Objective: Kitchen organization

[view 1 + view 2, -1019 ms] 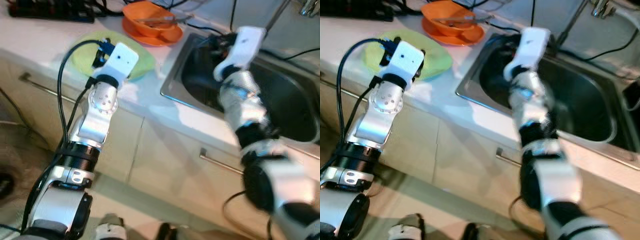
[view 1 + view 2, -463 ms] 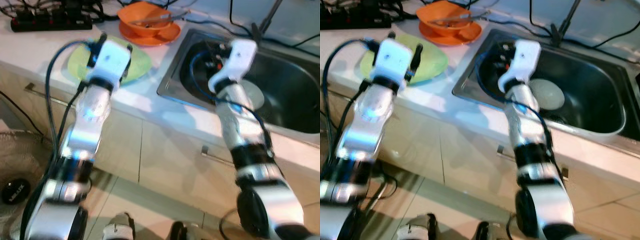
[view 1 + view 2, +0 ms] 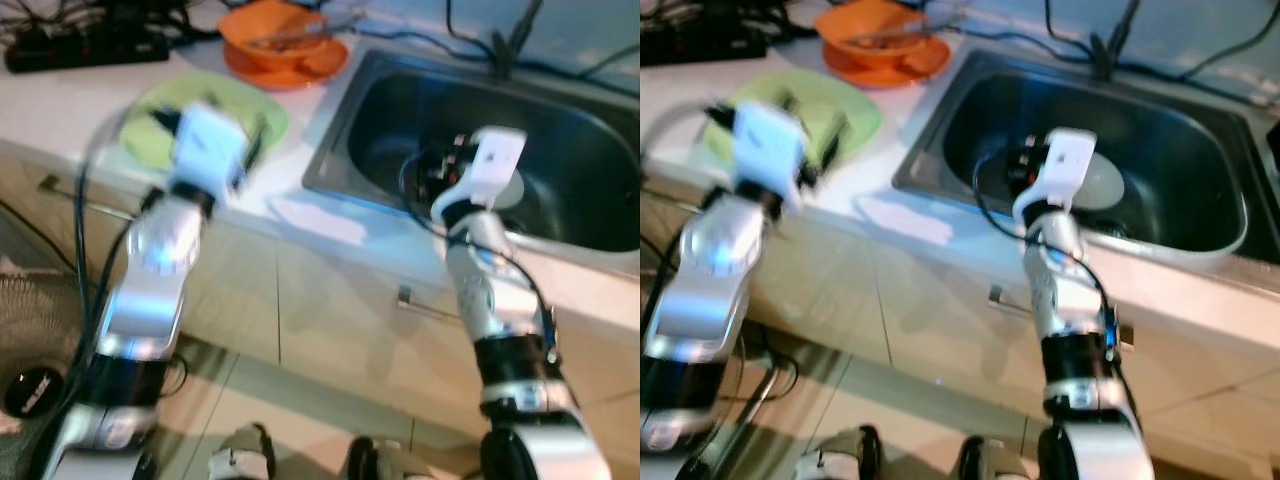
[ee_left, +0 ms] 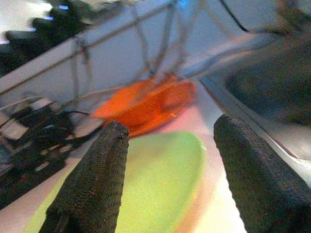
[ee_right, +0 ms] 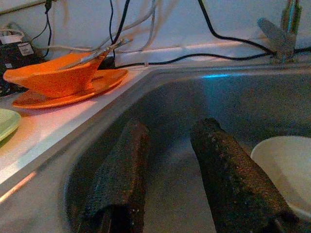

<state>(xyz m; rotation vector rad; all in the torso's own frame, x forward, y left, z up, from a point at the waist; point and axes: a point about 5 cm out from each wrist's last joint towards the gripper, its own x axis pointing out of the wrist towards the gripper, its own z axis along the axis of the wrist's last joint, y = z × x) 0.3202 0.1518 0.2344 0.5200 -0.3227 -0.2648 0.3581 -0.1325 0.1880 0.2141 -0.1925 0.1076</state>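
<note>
Fingers spread, both grippers empty: right gripper (image 5: 170, 179) inside sink (image 3: 1200, 150), reaching for white bowl (image 5: 286, 165); left gripper (image 4: 167, 170) hovers above green plate (image 4: 155, 179), mid-frame. Next: close on bowl rim.

Your left arm: raised, reaching forward over the front edge of the counter | left gripper (image 4: 167, 160): fingers (image 4: 92, 184) spread wide, nothing between them | your right arm: bent at the elbow, wrist over the front rim of the sink | right gripper (image 5: 170, 160): fingers (image 5: 121, 179) parted, empty, pointing into the basin
</note>
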